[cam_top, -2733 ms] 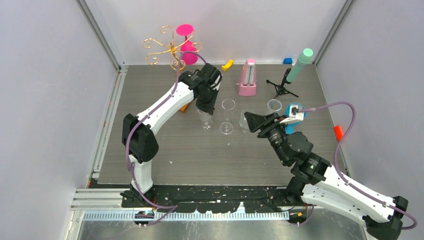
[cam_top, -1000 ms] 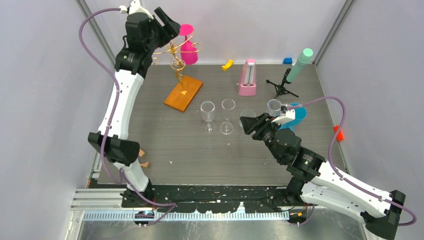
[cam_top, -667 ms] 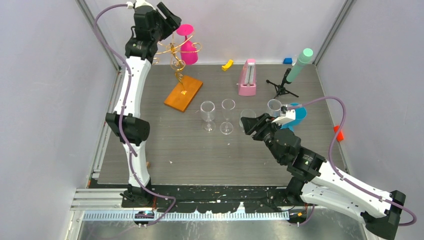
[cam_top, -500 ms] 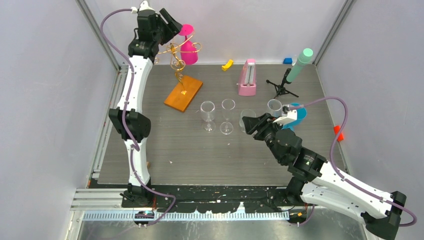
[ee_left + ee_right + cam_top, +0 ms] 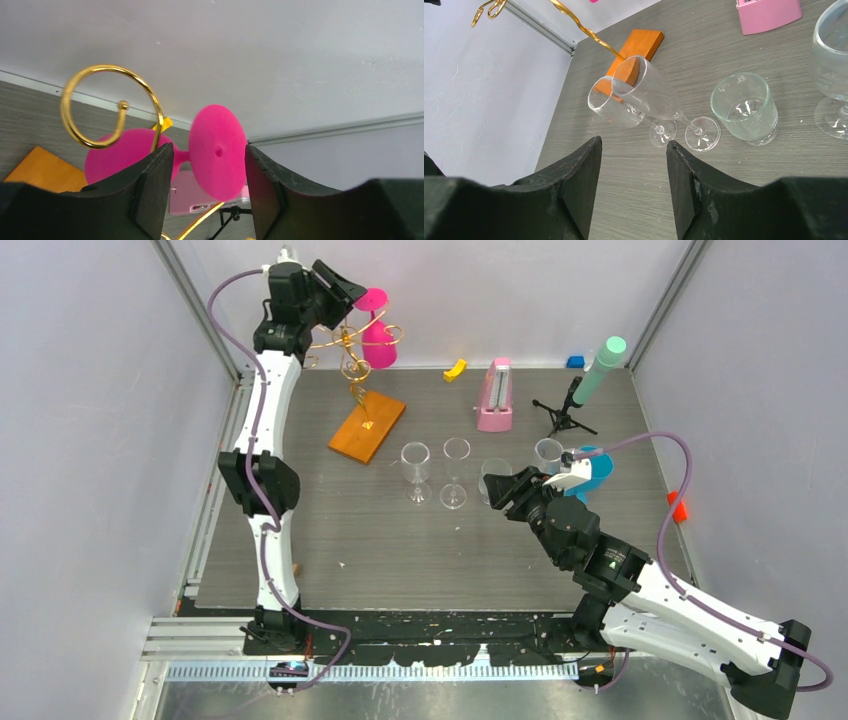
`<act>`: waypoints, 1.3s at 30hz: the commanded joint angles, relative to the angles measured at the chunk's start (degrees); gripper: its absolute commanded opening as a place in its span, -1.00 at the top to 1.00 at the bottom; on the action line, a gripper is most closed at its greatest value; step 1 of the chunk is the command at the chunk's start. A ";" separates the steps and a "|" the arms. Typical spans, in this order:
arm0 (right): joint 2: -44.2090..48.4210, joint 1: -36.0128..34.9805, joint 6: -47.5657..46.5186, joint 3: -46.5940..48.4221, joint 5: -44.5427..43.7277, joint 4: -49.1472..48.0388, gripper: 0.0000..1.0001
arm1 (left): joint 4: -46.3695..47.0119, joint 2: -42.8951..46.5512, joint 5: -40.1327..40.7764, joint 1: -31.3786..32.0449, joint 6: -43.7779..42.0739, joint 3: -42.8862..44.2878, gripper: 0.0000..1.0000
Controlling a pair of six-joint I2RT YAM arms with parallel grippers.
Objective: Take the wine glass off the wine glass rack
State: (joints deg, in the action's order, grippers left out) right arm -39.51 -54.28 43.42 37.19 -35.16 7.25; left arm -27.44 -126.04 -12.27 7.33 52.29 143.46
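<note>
Grey wood-grain counter (image 5: 420,550) is carrying everything. Left arm is reaching up high to the far-left corner, its pincer (image 5: 345,288) hovering at the top of the wine glass rack (image 5: 347,338). Right arm is stretching in low from the near right, with its pincer (image 5: 500,488) hanging over the middle of the counter.

Rack is standing at far left, gold wire curls on a thin stem, its flat orange base (image 5: 368,426) lying on the counter. Pink wine glass (image 5: 376,335) is hanging upside down on the rack, foot up, bowl down.

In the left wrist view the left pincer (image 5: 207,150) is gaping open, the pink glass (image 5: 220,135) showing foot-on between the two fingers, a gold curl (image 5: 107,107) just to the left. Cannot tell whether the fingers are touching the foot.

Right pincer (image 5: 633,145) is also standing open, gripping nothing.

Two clear stemmed glasses (image 5: 415,462) (image 5: 456,455) are standing side by side mid-counter. A short tumbler (image 5: 744,107) is sitting just beside them, close to the right pincer.

Pink box (image 5: 494,395) is sitting at the back. Microphone (image 5: 598,370) is leaning on a small tripod at far right.
</note>
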 commanded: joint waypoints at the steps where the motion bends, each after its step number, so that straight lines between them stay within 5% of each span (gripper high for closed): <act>1: 0.37 -0.27 0.00 2.37 -2.33 -1.44 -0.11 | 2.79 -1.50 -3.68 -1.88 6.57 2.00 -0.11; 15: 0.92 -0.25 0.31 1.66 -2.61 -1.44 -0.10 | 10.78 -4.00 -10.59 -2.50 18.55 0.96 0.23; 21: 1.27 -0.30 0.37 1.52 -2.61 -1.40 -0.09 | 11.17 -2.57 -10.46 -2.58 18.46 -0.70 0.67; 23: 1.23 -0.30 0.55 1.49 -2.51 -1.45 -0.08 | 11.71 -1.94 -10.25 -2.67 18.40 -1.26 0.97; 33: 1.56 -0.29 1.07 1.26 -2.07 -1.38 -0.05 | 23.58 0.05 -14.13 -2.68 22.87 -3.67 1.00; 39: 1.24 -0.30 1.47 1.20 -1.83 -1.36 -0.04 | 19.59 -0.02 -16.60 -2.67 21.25 -0.83 1.00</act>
State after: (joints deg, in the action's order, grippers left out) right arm -38.87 -54.28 43.92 37.19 -35.48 7.38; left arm -10.33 -130.26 -25.65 5.13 73.67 139.70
